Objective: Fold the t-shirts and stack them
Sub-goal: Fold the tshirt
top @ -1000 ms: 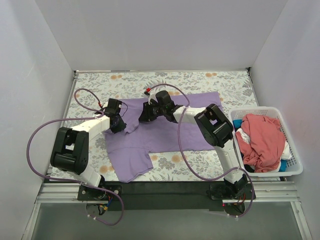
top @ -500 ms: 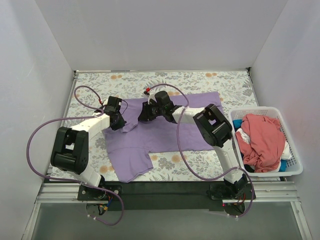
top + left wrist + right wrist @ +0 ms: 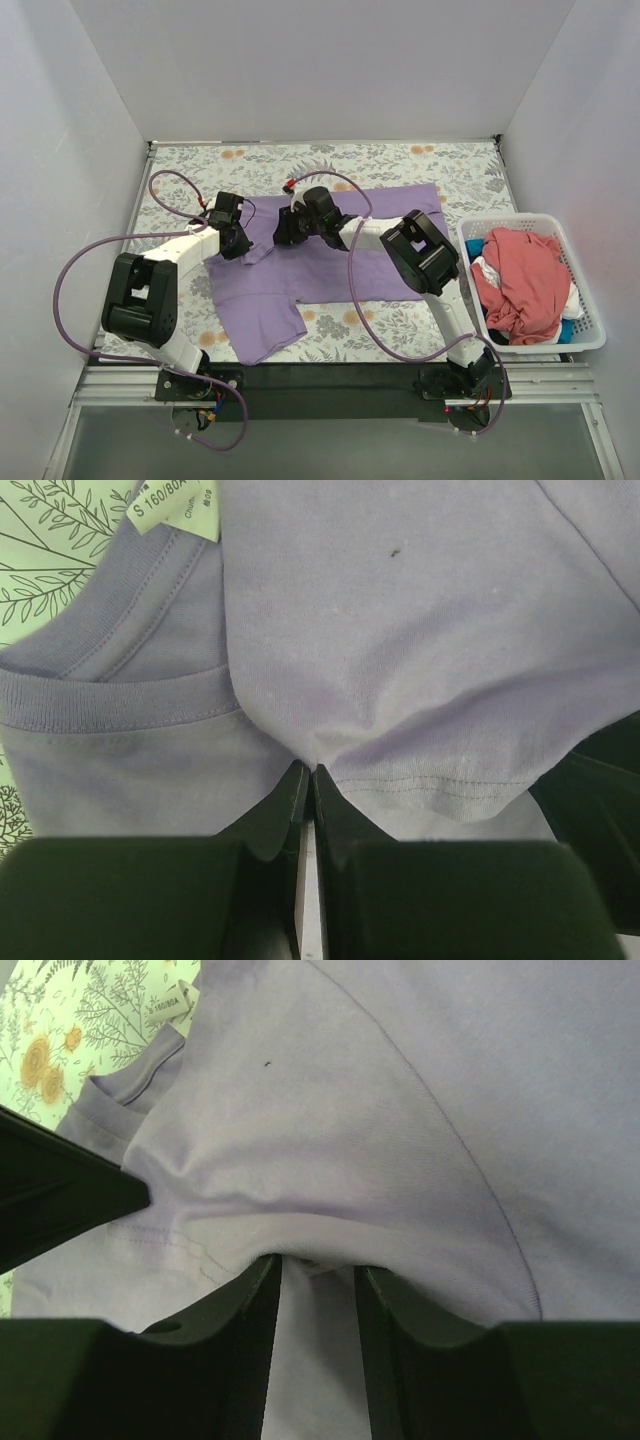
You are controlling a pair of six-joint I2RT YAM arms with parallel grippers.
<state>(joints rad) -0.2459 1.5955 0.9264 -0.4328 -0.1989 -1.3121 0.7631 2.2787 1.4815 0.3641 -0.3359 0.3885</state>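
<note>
The lavender t-shirt (image 3: 340, 265) lies spread on the flowered table, one sleeve toward the near edge. My left gripper (image 3: 240, 245) is at its left side by the collar. In the left wrist view its jaws (image 3: 308, 770) are shut on a pinch of lavender cloth (image 3: 400, 630) beside the collar and a stitched hem. My right gripper (image 3: 284, 230) sits just right of it. Its jaws (image 3: 315, 1265) stand apart, with a fold of the shirt (image 3: 350, 1110) draped over their tips. The coral-pink t-shirt (image 3: 525, 275) is heaped in the basket.
The white slatted basket (image 3: 590, 335) stands at the table's right edge, with bits of white cloth (image 3: 572, 300) and blue cloth (image 3: 472, 247) under the coral shirt. White walls close in the left, back and right. A size label (image 3: 175, 510) shows at the collar.
The left jaws have closed on the cloth by the collar. The right gripper has shifted slightly left and its jaws have widened.
</note>
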